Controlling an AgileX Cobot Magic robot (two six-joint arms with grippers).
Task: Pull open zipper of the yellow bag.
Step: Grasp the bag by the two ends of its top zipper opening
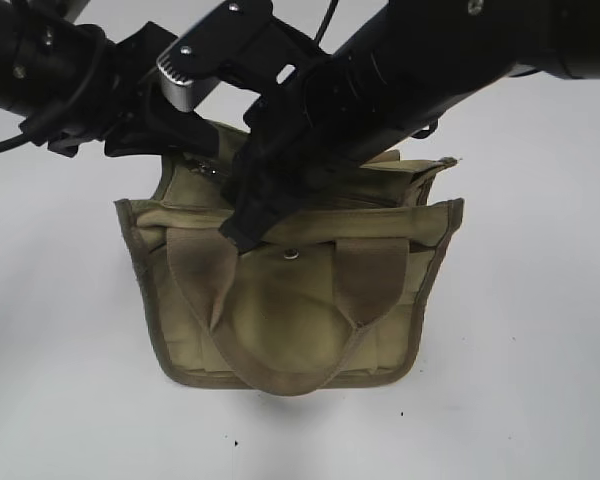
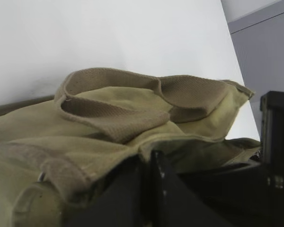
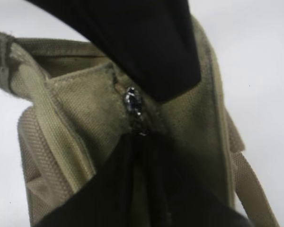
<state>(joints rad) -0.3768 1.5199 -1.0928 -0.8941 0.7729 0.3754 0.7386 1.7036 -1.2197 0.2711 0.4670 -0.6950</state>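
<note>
Arms crowd yellow bag (image 1: 290,310) top edge; open table (image 1: 520,380) surrounds.

The yellow bag (image 3: 80,118) is seen close up, its top seam running between dark gripper fingers (image 3: 146,52). A small silvery pull tab of the zipper (image 3: 133,104) is framed between them.

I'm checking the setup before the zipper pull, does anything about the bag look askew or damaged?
No damage shows. The yellow bag stands slumped and rumpled: one webbing handle flops down over its front, and the top edge is bunched where the left gripper pinches it. The right gripper is at the zipper pull.
</note>
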